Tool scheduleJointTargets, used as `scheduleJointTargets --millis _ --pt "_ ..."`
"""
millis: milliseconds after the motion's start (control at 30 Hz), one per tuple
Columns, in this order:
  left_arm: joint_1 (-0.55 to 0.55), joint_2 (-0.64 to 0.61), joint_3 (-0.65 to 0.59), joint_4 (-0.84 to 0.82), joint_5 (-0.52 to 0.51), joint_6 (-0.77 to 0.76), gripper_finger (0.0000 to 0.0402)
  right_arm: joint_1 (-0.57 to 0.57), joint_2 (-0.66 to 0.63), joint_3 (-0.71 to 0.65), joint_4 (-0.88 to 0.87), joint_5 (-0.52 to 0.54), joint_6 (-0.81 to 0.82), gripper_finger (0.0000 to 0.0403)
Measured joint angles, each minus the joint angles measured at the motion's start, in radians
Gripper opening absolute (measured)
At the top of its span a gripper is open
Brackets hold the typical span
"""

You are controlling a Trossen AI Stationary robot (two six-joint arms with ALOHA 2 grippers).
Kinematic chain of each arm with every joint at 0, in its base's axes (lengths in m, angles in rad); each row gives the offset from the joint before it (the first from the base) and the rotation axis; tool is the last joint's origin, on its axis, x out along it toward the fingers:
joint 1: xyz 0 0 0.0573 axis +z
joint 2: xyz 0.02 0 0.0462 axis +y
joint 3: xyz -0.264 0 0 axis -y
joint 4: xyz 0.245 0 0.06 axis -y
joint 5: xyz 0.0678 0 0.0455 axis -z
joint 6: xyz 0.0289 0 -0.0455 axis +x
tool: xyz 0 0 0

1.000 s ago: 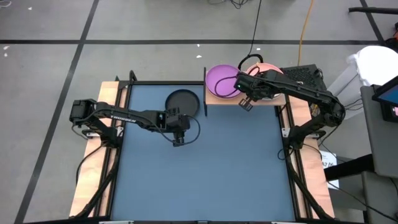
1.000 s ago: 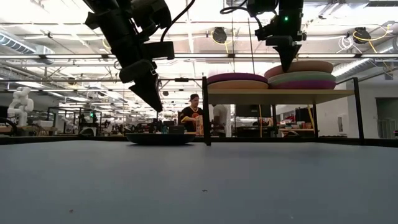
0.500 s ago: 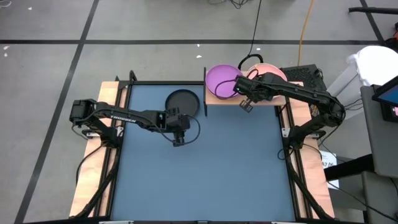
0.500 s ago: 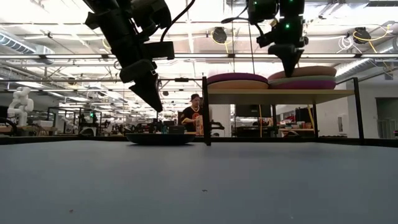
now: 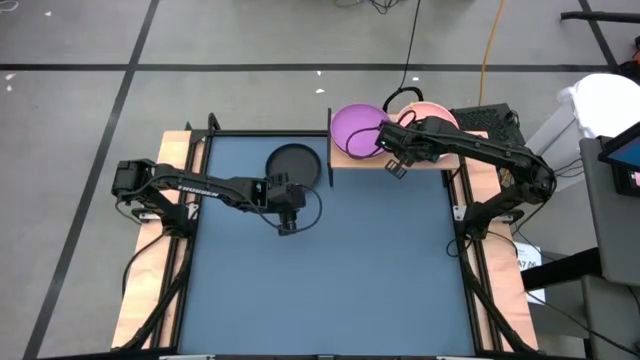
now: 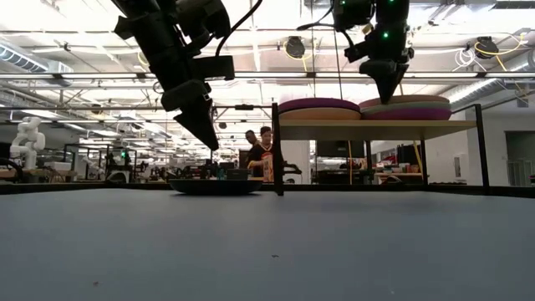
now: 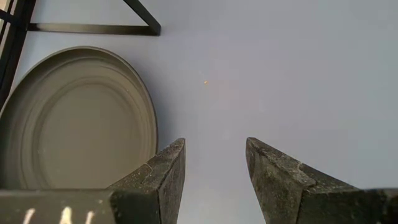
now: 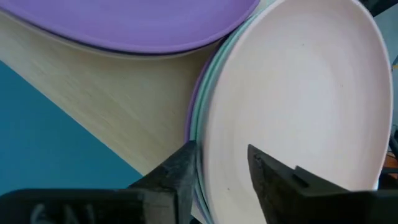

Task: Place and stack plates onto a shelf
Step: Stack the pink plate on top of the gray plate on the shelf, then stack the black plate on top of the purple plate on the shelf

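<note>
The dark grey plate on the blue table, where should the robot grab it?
Probably by the raised rim of the round dark grey matte plate, on the edge facing the open left gripper. The plate lies flat on the blue table, so one finger goes inside the rim and one outside.

2 stacks of plates are seen on 1 shelf (image 5: 345, 158); 1 dark grey plate (image 5: 294, 165) lies near the left gripper (image 5: 287, 227); 2 people (image 6: 258, 153) are seen beyond.
</note>
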State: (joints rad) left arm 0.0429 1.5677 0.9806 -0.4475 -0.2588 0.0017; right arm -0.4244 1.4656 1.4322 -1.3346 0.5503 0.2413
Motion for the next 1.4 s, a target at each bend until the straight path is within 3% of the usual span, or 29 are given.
scheduleJointTargets --millis 267,433,800,1167,1400 --pt "0.0 0.0 0.0 0.01 0.019 -0.012 0.0175 0.002 -0.06 0.0 0.0 -0.004 0.008 0.0152" --pt "0.0 0.0 0.0 0.031 0.049 -0.013 0.0175 0.024 -0.118 0.0 0.032 -0.075 0.039 0.0157" --pt "0.006 0.0 -0.043 0.085 0.049 0.002 0.0175 0.335 -0.197 -0.009 0.126 -0.053 0.144 0.0157" --pt "0.028 0.0 -0.066 0.113 0.049 0.001 0.0175 0.621 -0.196 -0.302 0.463 -0.053 0.256 0.0157" --pt "0.035 0.0 -0.066 0.109 0.03 0.127 0.0175 0.79 -0.196 -0.564 0.903 -0.055 0.192 0.0157"
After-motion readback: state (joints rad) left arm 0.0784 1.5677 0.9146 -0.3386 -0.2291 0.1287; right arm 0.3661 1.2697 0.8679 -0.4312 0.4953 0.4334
